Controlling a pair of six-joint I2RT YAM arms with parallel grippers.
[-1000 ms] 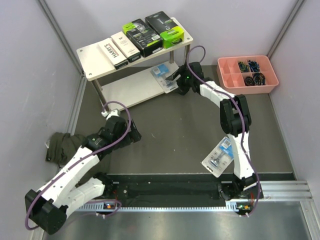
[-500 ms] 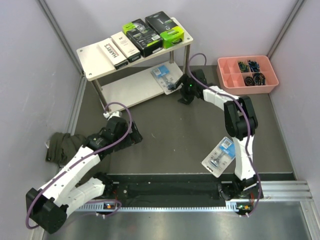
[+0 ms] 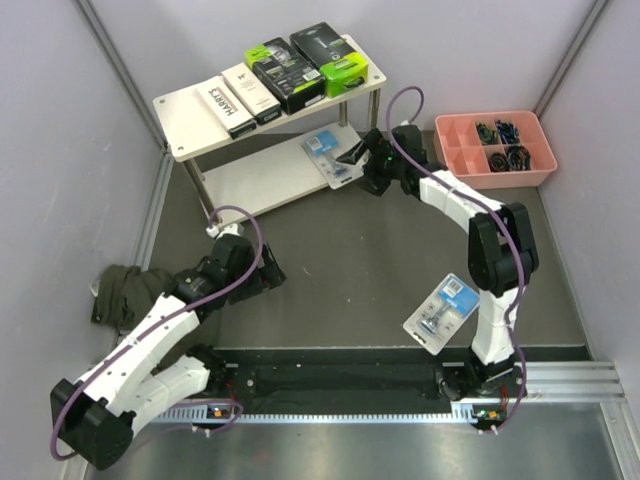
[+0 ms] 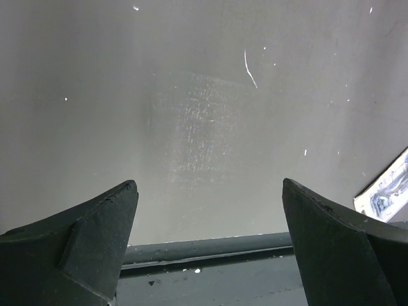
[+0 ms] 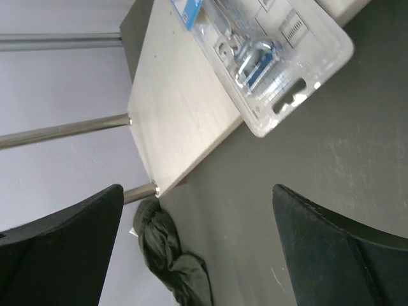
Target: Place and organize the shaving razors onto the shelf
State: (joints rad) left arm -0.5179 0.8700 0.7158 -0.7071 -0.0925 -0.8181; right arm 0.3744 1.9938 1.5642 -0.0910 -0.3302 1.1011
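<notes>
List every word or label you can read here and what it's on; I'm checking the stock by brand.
"HARRY'S": on the slim box lying on the top board of the shelf.
The second slim box: a small mark, too small to read.
The two black and lime-green packs: print too small to read.
The shelved blister pack and the loose blister pack: card print blurred, unreadable.

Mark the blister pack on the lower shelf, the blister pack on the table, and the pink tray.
Shelf pack point(image 3: 328, 156): top view, its middle.
Table pack point(image 3: 439, 310): top view, its middle.
Pink tray point(image 3: 500, 179): top view, near wall.
</notes>
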